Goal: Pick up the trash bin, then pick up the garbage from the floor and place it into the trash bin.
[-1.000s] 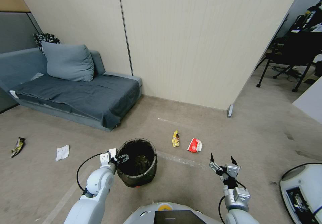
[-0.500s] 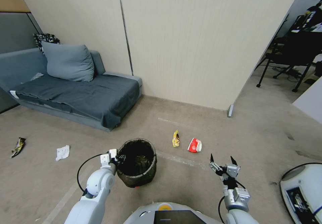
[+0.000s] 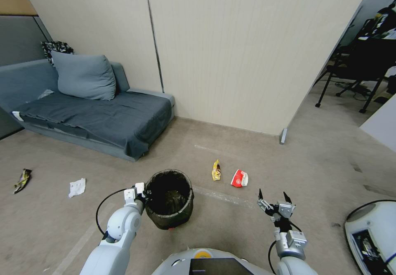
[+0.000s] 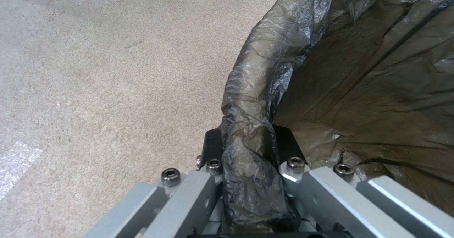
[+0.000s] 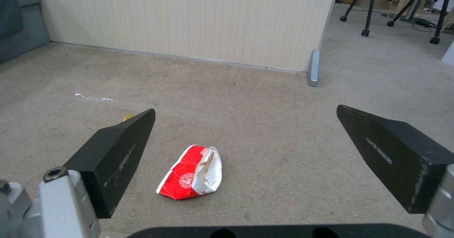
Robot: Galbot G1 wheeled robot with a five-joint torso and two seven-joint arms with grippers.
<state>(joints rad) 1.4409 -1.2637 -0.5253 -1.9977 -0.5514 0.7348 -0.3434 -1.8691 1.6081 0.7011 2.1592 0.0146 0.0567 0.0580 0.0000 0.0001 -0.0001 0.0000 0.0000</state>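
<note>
Starting far out to the left of the trash bin point(image 3: 169, 198): a dark shiny wrapper point(image 3: 22, 180) lies on the floor point(image 3: 206, 139), and a crumpled white tissue point(image 3: 77, 186) sits nearer the bin, both well apart from it and both untouched.

Next, my left gripper point(image 3: 144, 193). I've got it clamped on the bin's rim, one finger outside, one inside, with the dark bag point(image 4: 359, 71) bunched between them. So the bin is gripped, and I judge the first step done or nearly done, though I cannot tell from here whether its base is off the carpet. Inside the bin there looks to be some crumpled stuff at the bottom; I can't say what.

Just right of the bin and a little beyond it, the yellow snack wrapper point(image 3: 216, 170) lies flat, and beside that the red-and-white packet point(image 3: 239, 178), both on the carpet.

Then my right gripper point(image 3: 273, 201), to the right of the bin, hovering above the carpet with its fingers wide apart and nothing between them. Its wrist view has the red-and-white packet point(image 5: 193, 177) framed between the fingers, near but not touching.

Four pieces on the floor in sight, none collected by me yet: most of the job is left.
</note>
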